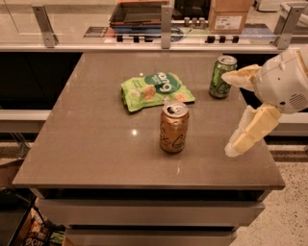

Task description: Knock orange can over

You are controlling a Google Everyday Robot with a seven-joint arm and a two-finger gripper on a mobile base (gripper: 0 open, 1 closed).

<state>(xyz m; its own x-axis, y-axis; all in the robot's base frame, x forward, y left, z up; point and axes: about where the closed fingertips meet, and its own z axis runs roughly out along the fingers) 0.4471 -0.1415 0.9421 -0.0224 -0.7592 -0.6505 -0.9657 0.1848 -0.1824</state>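
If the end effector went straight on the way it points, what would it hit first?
Probably the orange can, upright left of the open end effector; depth is unclear, and the green can is near its upper finger.

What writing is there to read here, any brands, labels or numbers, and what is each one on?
"ang"?, big white letters on the green snack bag, only a guess.
Dark cursive script on the orange can: too blurred to read.
Markings on the green can: blurred.
White label on the cardboard box behind: too small.
The gripper, right of the orange can with jaws apart, bears no writing.
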